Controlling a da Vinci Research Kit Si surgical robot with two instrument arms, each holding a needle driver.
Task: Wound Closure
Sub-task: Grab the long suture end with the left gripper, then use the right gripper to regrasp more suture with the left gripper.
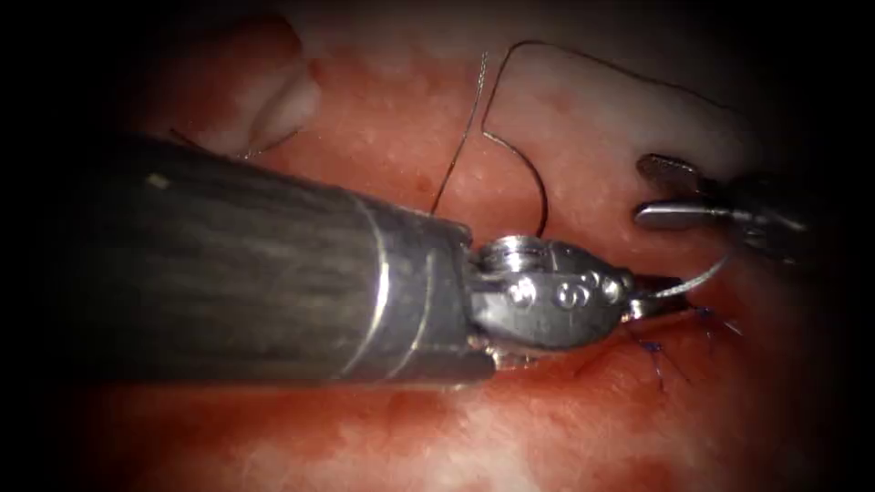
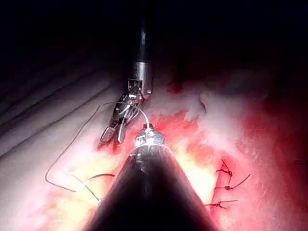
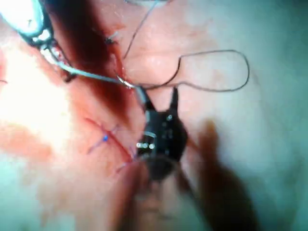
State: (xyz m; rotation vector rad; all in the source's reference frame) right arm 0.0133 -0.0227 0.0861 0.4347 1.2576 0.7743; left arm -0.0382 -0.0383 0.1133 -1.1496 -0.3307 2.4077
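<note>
My left tool [image 1: 658,294] comes in from the left and lies across the cut, its jaws shut on the thread. The thread arcs free above the tissue [image 1: 437,118] towards my right tool [image 1: 658,191], which hangs just right of it with jaws open and nothing in them. In the right wrist view the thread runs close beside one of the right tool's fingertips [image 3: 143,98]. In the left wrist view the thread runs from the left jaws past the right tool. Dark thread [image 1: 510,146] loops over the pale tissue behind.
Blue stitches [image 1: 658,353] with cut ends sit along the cut just below the left jaws. Red fluid [image 1: 383,128] stains the tissue around the wound. A second strand of thread [image 1: 460,137] runs up from the left tool's wrist.
</note>
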